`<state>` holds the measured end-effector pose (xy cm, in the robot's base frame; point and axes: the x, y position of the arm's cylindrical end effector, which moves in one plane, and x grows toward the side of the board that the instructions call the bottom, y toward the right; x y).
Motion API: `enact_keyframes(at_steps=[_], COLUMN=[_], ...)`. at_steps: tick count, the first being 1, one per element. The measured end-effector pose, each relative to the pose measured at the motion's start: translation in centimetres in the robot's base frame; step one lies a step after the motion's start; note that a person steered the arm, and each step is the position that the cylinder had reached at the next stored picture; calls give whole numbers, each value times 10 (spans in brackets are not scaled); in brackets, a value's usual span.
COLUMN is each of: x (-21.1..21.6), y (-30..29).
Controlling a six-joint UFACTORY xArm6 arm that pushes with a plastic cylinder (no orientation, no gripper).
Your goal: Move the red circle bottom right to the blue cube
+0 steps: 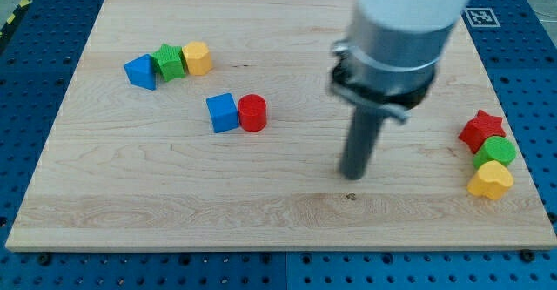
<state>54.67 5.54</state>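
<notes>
Red circle (252, 113) was touching the blue cube (223, 113) on its right side, not bottom right yet. My tip (352, 175), a bare rod end effector with nothing to open or close, sat well right of the cube and lower. I reckon it needed to approach from above the circle and nudge it downward.

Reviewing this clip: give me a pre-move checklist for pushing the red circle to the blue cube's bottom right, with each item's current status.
1. My tip visible: ok.
2. Red circle located, right of the blue cube and touching it: ok.
3. Circle already at the cube's bottom right: not ok, level with it.
4. Tip placed above the circle to push down: not ok, it stands lower right, apart.
5. Path between tip and circle free of blocks: ok.
6. Other clusters clear of the target spot: ok.
</notes>
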Motion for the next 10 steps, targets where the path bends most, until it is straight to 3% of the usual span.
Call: enact_keyframes(at_steps=[1, 3, 6, 8, 9, 10], x=[-7, -42, -75, -83, -114, -122], y=[-97, -168, -111, -226, -225, -166])
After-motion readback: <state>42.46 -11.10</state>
